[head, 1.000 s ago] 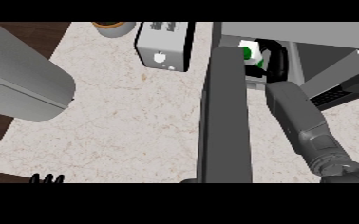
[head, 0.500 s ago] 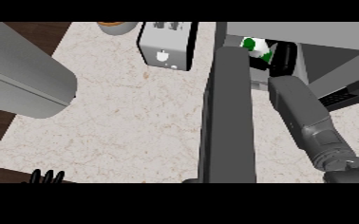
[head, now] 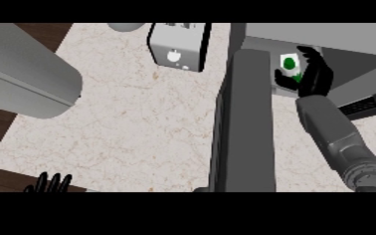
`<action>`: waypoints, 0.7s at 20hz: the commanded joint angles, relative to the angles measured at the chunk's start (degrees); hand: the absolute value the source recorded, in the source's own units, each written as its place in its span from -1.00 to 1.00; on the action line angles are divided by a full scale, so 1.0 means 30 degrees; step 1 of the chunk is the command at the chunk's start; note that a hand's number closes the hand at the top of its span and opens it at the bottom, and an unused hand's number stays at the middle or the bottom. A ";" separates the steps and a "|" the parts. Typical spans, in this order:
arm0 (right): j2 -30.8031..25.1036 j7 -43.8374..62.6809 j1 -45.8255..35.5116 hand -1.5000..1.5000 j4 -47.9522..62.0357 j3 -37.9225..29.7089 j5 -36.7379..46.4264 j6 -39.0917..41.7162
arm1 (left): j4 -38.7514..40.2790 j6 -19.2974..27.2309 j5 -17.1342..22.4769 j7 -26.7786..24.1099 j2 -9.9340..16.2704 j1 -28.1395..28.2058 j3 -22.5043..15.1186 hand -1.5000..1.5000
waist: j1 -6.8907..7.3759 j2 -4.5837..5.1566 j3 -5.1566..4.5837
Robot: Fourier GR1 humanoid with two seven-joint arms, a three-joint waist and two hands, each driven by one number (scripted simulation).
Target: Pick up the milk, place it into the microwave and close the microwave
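Observation:
The milk (head: pixel 289 65), a white carton with green marks, sits just inside the mouth of the microwave (head: pixel 294 35) at the upper right. My right hand (head: pixel 313 75) is curled round the carton from its right side, forearm running down to the lower right. The microwave's dark grey door (head: pixel 242 119) stands open, seen edge-on as a long vertical slab left of the carton. Only the fingertips of my left hand (head: pixel 48 183) show at the lower left edge, pointing up, resting.
A white toaster (head: pixel 178 46) stands on the beige stone counter (head: pixel 140 124) at the top middle. A large grey cylinder (head: pixel 33 79) fills the left side. A rounded grey object (head: pixel 126 27) peeks in at the top.
The view has shifted, so everything sits differently in frame. My right hand with the milk has gone to the right and slightly down, at the microwave's opening.

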 commanded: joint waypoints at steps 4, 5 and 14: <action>0.0589 0.1236 -0.1058 -1.00 0.0691 0.2378 0.2430 0.0495 | 0.0447 -0.0104 -0.0006 0.0306 0.0049 -0.0694 -0.0041 -1.00 | 0.0784 -0.0156 0.0202; 0.1361 0.0922 -0.1114 -1.00 0.0484 0.2517 0.2562 0.0621 | 0.0647 0.0012 -0.0179 0.0405 0.0213 -0.0888 0.0193 -1.00 | 0.0566 -0.0253 0.0226; 0.2450 0.0660 -0.2184 -1.00 0.0364 0.2706 0.2731 0.3070 | 0.1132 0.0052 -0.0081 0.0205 -0.0018 -0.1256 0.0366 -1.00 | 0.0363 -0.0319 0.0224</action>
